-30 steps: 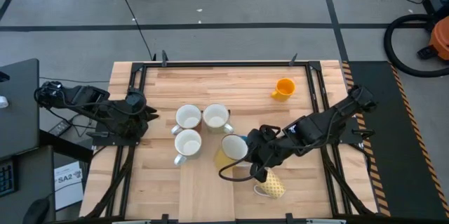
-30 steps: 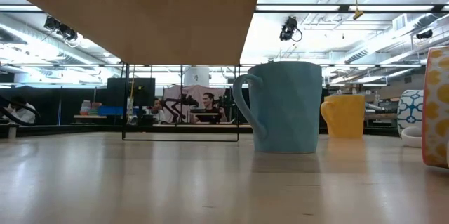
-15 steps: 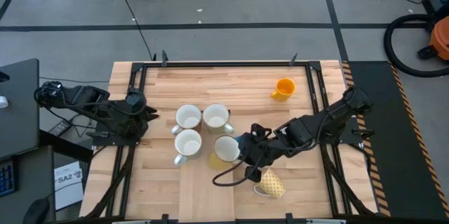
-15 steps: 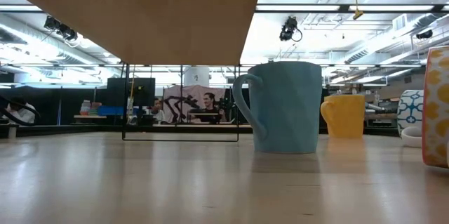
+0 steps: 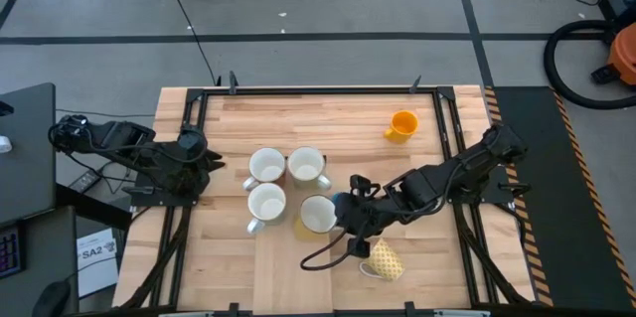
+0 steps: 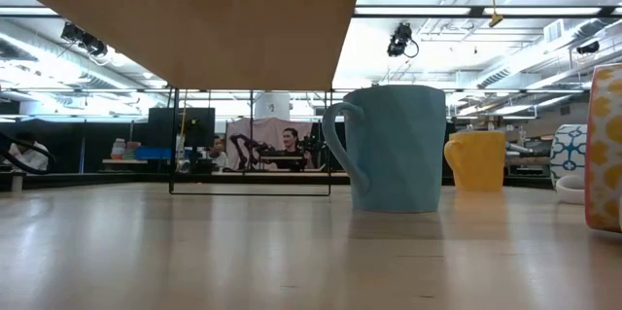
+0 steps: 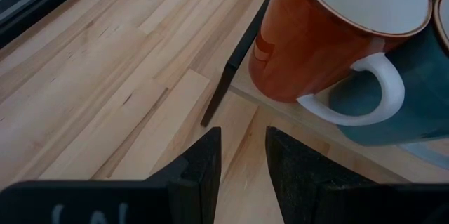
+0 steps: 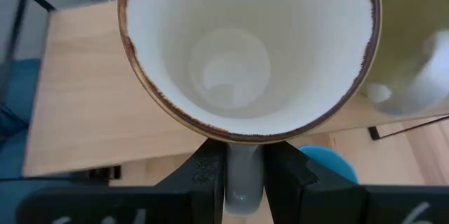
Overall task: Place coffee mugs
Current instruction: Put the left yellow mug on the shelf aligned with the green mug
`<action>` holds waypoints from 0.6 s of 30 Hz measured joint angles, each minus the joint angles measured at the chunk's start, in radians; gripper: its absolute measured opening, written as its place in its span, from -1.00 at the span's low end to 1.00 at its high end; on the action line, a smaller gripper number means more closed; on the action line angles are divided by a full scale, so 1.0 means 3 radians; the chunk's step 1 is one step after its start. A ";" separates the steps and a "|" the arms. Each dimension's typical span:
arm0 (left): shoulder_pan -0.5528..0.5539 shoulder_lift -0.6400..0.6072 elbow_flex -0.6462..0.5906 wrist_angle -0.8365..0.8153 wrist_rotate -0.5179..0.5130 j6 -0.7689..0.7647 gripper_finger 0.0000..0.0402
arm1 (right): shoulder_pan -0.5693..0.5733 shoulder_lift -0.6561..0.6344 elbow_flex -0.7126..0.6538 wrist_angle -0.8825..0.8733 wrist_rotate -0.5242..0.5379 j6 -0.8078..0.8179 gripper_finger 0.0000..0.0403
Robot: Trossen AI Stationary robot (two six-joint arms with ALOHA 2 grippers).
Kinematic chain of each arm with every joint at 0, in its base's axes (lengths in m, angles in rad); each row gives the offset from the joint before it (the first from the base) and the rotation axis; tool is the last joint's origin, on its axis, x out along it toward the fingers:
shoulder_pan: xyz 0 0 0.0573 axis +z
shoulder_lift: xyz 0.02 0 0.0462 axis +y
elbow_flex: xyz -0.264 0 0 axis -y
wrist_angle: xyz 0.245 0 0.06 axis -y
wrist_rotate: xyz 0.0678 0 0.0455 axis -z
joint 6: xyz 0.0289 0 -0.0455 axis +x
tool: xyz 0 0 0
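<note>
At bench centre, the right hand (image 8: 243, 175) clamps the handle of a cream brown-rimmed ceramic mug (image 5: 318, 214), at 5 o'clock from three white mugs (image 5: 266, 166); the left hand (image 7: 242, 157), slightly parted, holds nothing.

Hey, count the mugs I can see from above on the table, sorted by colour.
white mugs: 4
orange mug: 1
yellow patterned mug: 1
blue mug: 1
Total: 7

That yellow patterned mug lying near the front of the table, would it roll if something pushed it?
Probably: the yellow patterned mug lies on its side on the table. Its handle would likely stop a full roll. It looks like stiff, glazed ceramic, so likely chippable. The right gripper works close beside it.
</note>
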 joint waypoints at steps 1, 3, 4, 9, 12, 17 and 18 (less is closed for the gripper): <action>0.0000 0.0000 0.0000 0.0000 0.0000 0.0000 -0.41 | 0.0000 0.0029 0.0000 0.0007 -0.0003 -0.0021 -0.60; 0.0000 0.0001 0.0000 0.0000 0.0000 0.0000 -0.41 | -0.0003 0.0054 0.0000 0.0028 -0.0009 -0.0026 -0.60; 0.0000 0.0001 0.0000 0.0000 0.0000 0.0001 -0.41 | -0.0009 0.0069 0.0000 0.0025 -0.0011 -0.0026 -0.60; 0.0000 0.0000 0.0000 0.0001 0.0000 -0.0001 -0.41 | -0.0055 0.0087 0.0000 0.0039 -0.0013 -0.0051 -0.59; 0.0000 0.0000 0.0000 0.0001 -0.0001 -0.0001 -0.41 | -0.0094 0.0087 0.0000 0.0057 0.0002 -0.0111 -0.59; 0.0000 0.0000 0.0000 0.0001 0.0000 0.0000 -0.41 | -0.0158 0.0091 0.0000 0.0048 -0.0004 -0.0114 -0.59; 0.0000 0.0001 0.0000 0.0001 0.0000 0.0000 -0.41 | -0.0166 0.0093 0.0000 0.0047 -0.0004 -0.0114 -0.59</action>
